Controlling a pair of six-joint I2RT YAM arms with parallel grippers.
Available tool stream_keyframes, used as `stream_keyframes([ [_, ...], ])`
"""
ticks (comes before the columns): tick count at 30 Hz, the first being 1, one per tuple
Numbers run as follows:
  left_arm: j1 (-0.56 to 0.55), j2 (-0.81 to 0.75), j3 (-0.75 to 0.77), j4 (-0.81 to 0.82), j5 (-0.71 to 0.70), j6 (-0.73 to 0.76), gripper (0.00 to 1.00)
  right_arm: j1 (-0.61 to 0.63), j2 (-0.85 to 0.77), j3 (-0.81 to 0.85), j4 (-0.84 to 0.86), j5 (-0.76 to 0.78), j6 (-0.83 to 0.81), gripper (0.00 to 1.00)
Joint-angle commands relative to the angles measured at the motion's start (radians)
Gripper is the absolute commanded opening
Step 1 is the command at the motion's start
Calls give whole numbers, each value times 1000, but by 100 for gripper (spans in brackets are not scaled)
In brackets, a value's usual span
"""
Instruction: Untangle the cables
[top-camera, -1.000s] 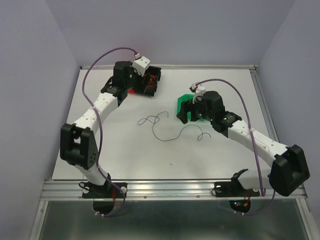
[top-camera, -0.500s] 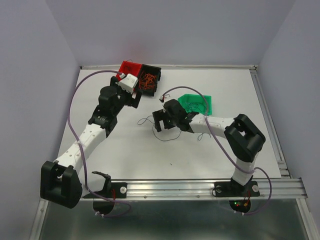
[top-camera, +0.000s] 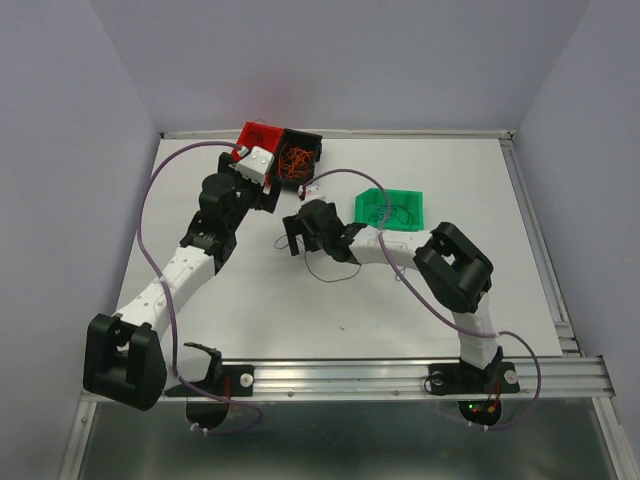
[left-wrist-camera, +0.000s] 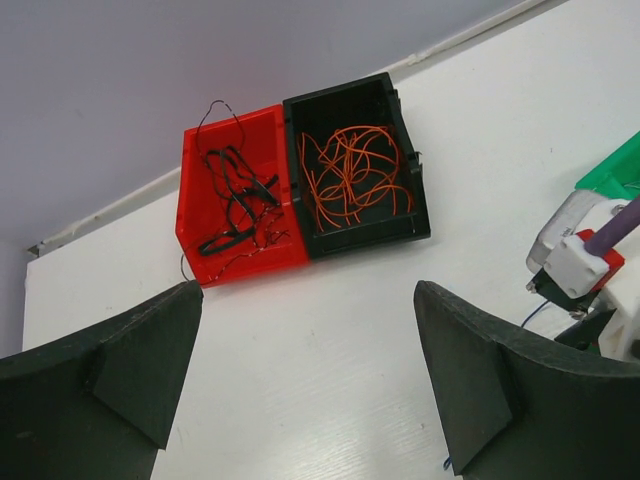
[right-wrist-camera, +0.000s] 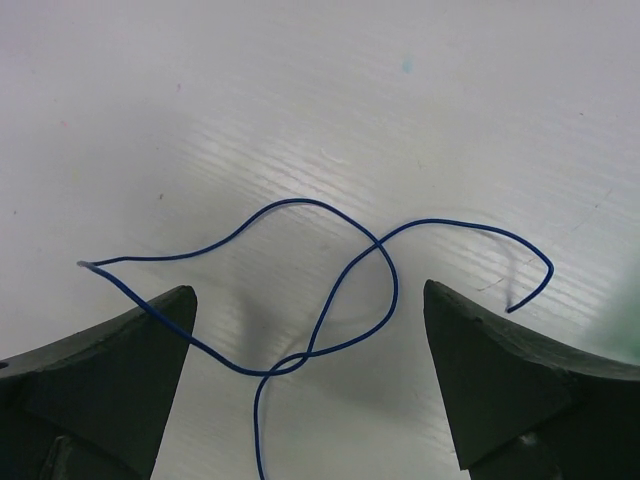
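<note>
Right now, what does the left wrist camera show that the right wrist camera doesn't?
Only the left wrist view: a red bin holding black cables, with a black bin of orange cables pressed against its side. Only the right wrist view: a close look at a blue cable, looped and crossing itself. Both: the white table, and an open, empty end effector, the left end effector in one, the right end effector in the other.

R gripper (top-camera: 296, 236) over loose cable (top-camera: 330, 276) mid-table; L gripper (top-camera: 270, 192) nr red bin (top-camera: 255, 134)

No writing, label, brand, number or sign can be read in any view.
</note>
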Motion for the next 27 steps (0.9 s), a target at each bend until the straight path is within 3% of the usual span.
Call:
stream_keyframes([
  [1, 5, -27, -7, 69, -6, 2, 99, 2, 42, 101, -60, 94, 5, 100],
  [4, 5, -23, -7, 71, -6, 2, 99, 2, 66, 118, -68, 130, -4, 97],
  [7, 5, -16, -4, 72, -5, 4, 99, 2, 77, 127, -74, 151, -10, 81],
  [8, 5, -15, -5, 71, -6, 4, 99, 0, 77, 129, -79, 154, -9, 55],
  [13, 5, -13, -10, 72, 18, 4, 99, 0, 16, 103, -134, 115, 10, 1],
  [23, 5, -53, -64, 92, 292, 50, 99, 2, -259, -118, 4, 64, 11, 1],
  [27, 6, -95, -110, 127, 374, 73, 99, 0, -356, -205, 47, 131, 31, 1],
])
